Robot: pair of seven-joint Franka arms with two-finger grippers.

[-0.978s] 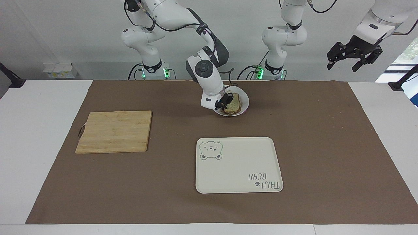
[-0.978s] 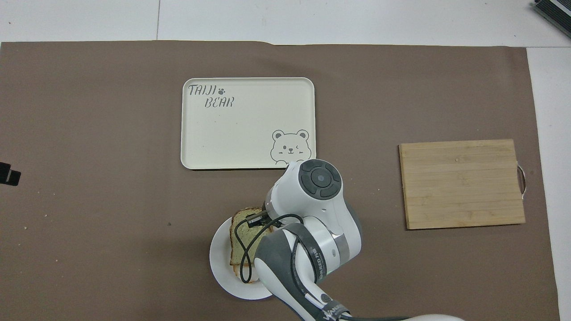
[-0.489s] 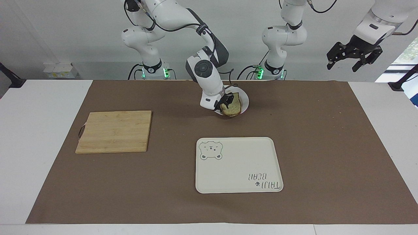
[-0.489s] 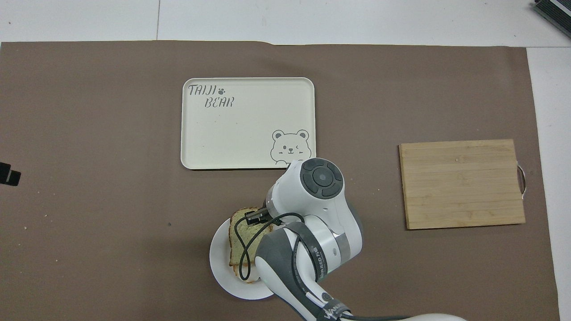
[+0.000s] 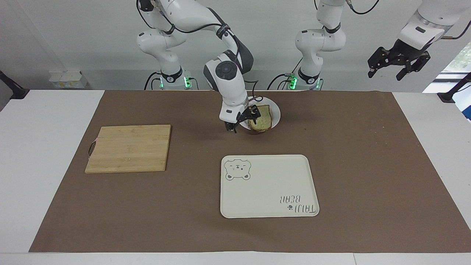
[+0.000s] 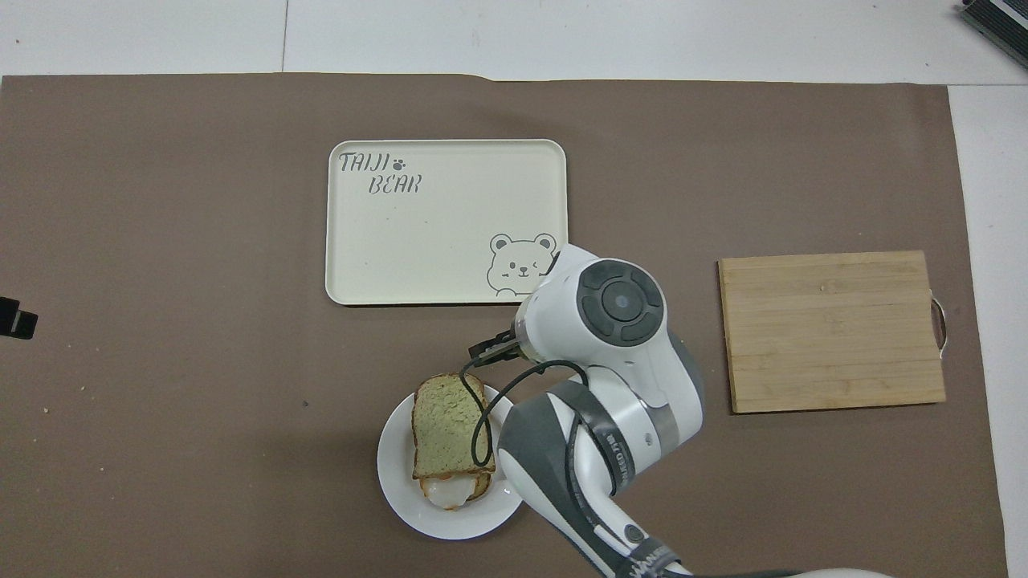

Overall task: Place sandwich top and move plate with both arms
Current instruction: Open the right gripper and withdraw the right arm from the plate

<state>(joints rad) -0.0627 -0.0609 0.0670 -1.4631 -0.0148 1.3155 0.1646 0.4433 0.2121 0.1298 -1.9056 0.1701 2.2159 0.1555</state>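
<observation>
At the right arm's end of the table lay the rectangular bamboo cutting board (image 5: 128,148), bare. We judged the first step done. The sandwich top (image 5: 261,119), a pale slice of bread with a brown crust, lay on the stack on the small round white plate (image 5: 276,113). The plate stood near the robots, about midway along the table.

The right gripper (image 5: 241,121) hung low just beside the plate, on the cutting-board side. Its fingers stood apart and held nothing.

The cream rectangular tray with the bear drawing (image 5: 268,187) lay farther from the robots than the plate and carried nothing. Moving the plate with both arms was not yet begun.

The left gripper (image 5: 399,66) waited high over the left arm's end of the table, fingers spread and empty.

In the overhead view, the right arm covered one edge of the plate and a corner of the tray. Only some egg white and the brown-crusted edge of a lower slice showed under the top slice, so we could not see the lower layers in full. The left gripper showed there as a black tip only.
</observation>
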